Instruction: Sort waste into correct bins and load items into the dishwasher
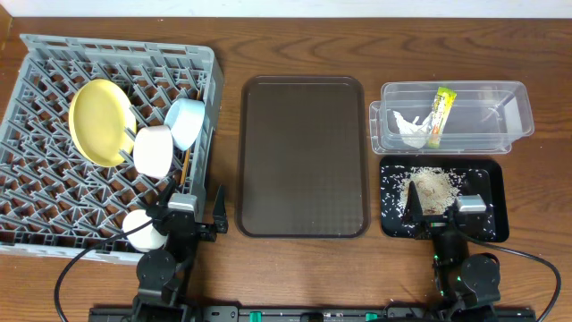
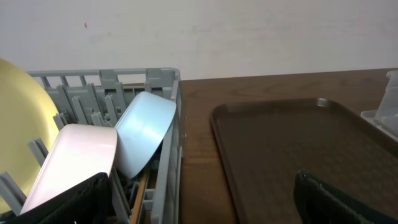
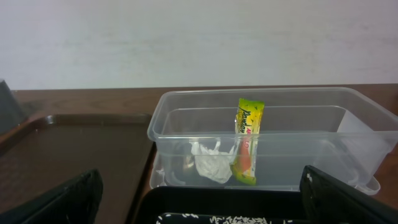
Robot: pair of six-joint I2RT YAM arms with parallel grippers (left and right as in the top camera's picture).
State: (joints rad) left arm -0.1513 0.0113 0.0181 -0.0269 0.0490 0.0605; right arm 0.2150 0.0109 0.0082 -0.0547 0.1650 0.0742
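Observation:
The grey dish rack [image 1: 54, 192] holds the yellow plate [image 1: 100, 121], the white bowl [image 1: 153, 149], the light blue bowl [image 1: 187, 122] and the chopsticks [image 1: 185, 168]. The same plate [image 2: 15, 124], white bowl [image 2: 78, 158] and blue bowl [image 2: 144, 132] show in the left wrist view. The clear tub [image 1: 483, 121] holds the snack wrapper [image 1: 439, 114] and the white tissue [image 1: 409, 129]; both show in the right wrist view, wrapper [image 3: 247, 140] and tissue [image 3: 210, 163]. The black tray [image 1: 487, 179] holds rice crumbs [image 1: 433, 188]. My left gripper [image 1: 192, 207] and right gripper [image 1: 442, 207] are open and empty.
A large dark brown serving tray [image 1: 302, 156] lies between the rack and the bins; it also shows in the left wrist view [image 2: 292, 143]. A white round object [image 1: 143, 229] sits at the rack's front edge by my left arm. A white wall stands behind the table.

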